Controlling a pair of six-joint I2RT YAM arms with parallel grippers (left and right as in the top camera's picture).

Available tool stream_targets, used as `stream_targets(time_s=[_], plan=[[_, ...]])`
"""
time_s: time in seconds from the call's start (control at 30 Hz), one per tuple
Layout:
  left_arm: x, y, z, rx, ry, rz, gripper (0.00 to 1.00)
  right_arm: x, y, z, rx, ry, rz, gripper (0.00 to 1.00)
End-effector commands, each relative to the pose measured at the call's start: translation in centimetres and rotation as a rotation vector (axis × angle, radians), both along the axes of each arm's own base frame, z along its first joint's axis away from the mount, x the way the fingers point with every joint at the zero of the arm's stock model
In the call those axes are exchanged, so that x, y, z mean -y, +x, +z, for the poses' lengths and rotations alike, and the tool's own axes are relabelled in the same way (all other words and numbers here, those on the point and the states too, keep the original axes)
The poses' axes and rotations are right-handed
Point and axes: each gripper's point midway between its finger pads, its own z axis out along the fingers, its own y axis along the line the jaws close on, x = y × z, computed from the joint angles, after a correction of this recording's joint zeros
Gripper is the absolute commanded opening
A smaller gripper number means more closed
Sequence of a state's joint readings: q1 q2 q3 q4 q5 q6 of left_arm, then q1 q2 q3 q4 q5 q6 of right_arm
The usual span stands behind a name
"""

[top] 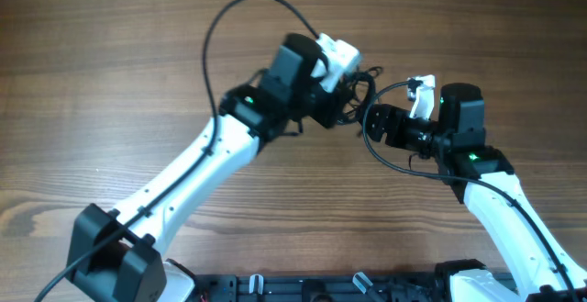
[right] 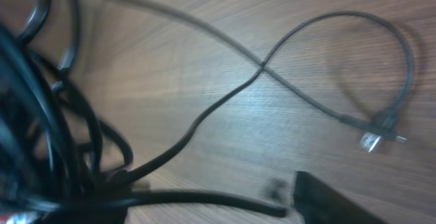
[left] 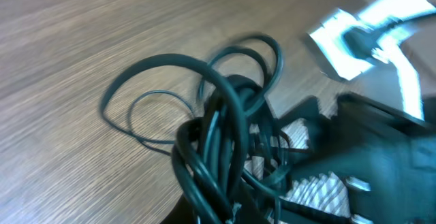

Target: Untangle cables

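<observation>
Anchor the cables firmly in the clamped-shut left end effector. Aim the right end effector, spread apart, at one loose strand; pull gently outward.

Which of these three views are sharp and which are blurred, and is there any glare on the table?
Overhead: fairly sharp except for the motion-blurred left arm, and evenly lit, with the cables small between the two arms. Left wrist: smeared by motion blur, so the cables have soft edges. Right wrist: also out of focus. The plug is hazy, and a pale sheen lies on the table.
</observation>
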State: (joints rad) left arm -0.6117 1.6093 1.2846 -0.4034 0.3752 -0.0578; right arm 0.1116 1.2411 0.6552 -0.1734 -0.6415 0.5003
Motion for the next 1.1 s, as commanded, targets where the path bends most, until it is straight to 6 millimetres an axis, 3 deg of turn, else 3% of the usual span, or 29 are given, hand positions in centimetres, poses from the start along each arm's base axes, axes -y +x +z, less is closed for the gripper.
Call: stream_targets(time_s=[0.0, 0.13, 0.23, 0.37, 0.53, 0.67, 0.8, 1.07], plan=[[-1.3, 0.2, 2.1, -0.122, -0.194, -0.071, 0.04, -0.1, -1.0, 3.5, 0.121, 0.065, 0.102, 0.86], [-3.2, -0.7, 5.1, -0.135, -0.372, -0.253, 0.04, 2.6, -0.4, 5.2, 0.189, 0.066, 0.039, 0.92], [-3.9, -1.2, 6.1, -0.144, -0.438, -0.318, 0.04, 3.9, 0.3, 5.8, 0.225, 0.065, 0.003, 0.99], [-3.6, -1.8, 6.3, -0.157, -0.453, -0.345, 0.04, 2.8, 0.7, 7.3, 0.323, 0.097, 0.087, 0.98], [-2.2, -3.0, 6.2, -0.168, -0.45, -0.388, 0.04, 1.9, 1.8, 7.4, 0.362, 0.119, 0.12, 0.97], [-1.5, -3.7, 6.3, -0.173, -0.452, -0.415, 0.04, 0.1, 1.3, 7.6, 0.369, 0.201, 0.228, 0.97], [-1.3, -4.7, 7.7, -0.157, -0.513, -0.497, 0.04, -0.8, 1.0, 7.3, 0.342, 0.274, 0.295, 0.97], [-1.8, -4.1, 7.9, -0.145, -0.519, -0.485, 0.04, -1.6, -0.1, 7.6, 0.346, 0.352, 0.403, 0.97]])
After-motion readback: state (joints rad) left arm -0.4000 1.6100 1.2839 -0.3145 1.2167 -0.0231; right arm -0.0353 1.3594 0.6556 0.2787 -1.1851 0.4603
